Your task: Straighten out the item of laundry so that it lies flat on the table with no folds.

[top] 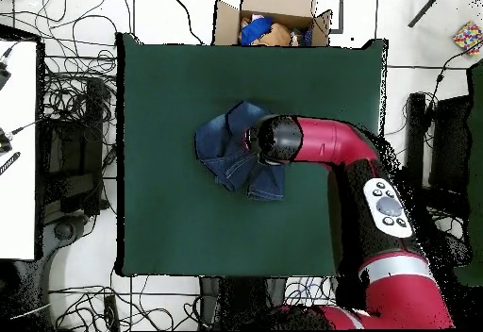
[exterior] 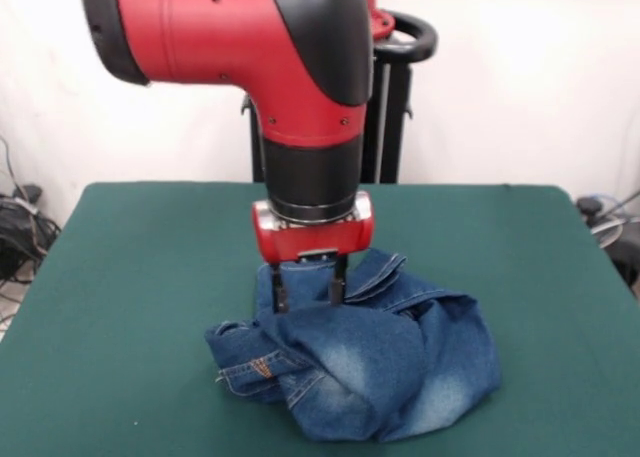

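Jeans (exterior: 370, 372) sit bunched in a crumpled heap near the middle of the green table (exterior: 130, 277), well clear of every edge. Right on top, the gripper (exterior: 311, 295) points straight down, fingers fully open, tips pressing into the denim folds; nothing is held.

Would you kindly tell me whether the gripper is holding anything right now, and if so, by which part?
It is holding nothing. The gripper is down at the top of the crumpled jeans, jaws spread, and no denim is pinched between them.
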